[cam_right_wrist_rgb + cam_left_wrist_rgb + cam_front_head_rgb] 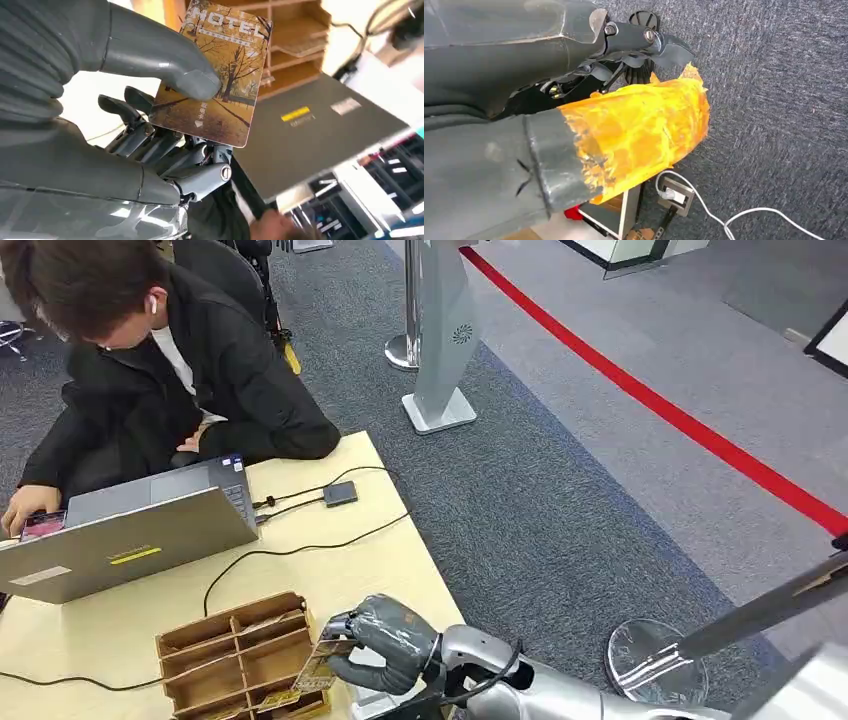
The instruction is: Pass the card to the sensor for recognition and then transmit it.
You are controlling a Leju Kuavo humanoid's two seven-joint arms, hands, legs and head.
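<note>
The card (215, 75), printed with an autumn tree scene and the word "MOTEL", is pinched between the thick grey thumb (165, 65) and the darker fingers (150, 140) of the right hand (385, 640). It is held just beside the near end of a wooden compartment box (235, 655) on the pale table (330, 570). More cards are seen lying in the box's nearest slots. Farther along the table, an open laptop (125, 535) is set before a seated person in black (170, 370), and a small dark sensor (340, 493) is placed on a cable near the table's far edge. The left hand is open and empty.
</note>
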